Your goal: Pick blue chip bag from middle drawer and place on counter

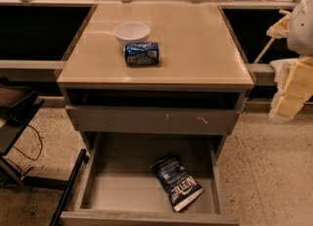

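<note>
The blue chip bag (177, 183) lies flat on the grey floor of the middle drawer (122, 191), towards its right front, white end nearest me. The drawer is pulled fully out at the bottom of the cabinet. The beige counter (205, 49) tops the cabinet above it. My gripper (289, 95), cream-coloured, hangs at the right edge of the view, beside the counter's right front corner. It is well above and to the right of the bag and touches nothing.
A white bowl (131, 32) and a blue soda can (142, 54) on its side sit on the counter's left middle. A shut scuffed drawer front (151, 120) is above the open drawer. A black stand (14, 117) and a black bar (68, 186) are at the left.
</note>
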You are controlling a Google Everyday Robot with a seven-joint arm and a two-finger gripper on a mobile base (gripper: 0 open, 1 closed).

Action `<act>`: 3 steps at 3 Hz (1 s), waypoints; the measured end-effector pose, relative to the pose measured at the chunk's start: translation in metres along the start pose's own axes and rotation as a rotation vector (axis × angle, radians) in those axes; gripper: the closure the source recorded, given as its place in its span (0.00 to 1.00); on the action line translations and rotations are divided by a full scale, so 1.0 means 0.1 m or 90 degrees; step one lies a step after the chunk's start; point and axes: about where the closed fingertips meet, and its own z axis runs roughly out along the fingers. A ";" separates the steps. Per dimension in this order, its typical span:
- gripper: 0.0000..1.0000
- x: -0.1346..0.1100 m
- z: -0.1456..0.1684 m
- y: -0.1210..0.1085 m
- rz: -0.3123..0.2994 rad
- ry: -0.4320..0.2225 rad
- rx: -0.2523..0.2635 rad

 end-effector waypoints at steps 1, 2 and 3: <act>0.00 0.00 0.00 0.00 0.000 0.000 0.000; 0.00 -0.02 0.13 0.10 0.011 -0.005 -0.002; 0.00 -0.07 0.44 0.33 0.047 -0.021 0.005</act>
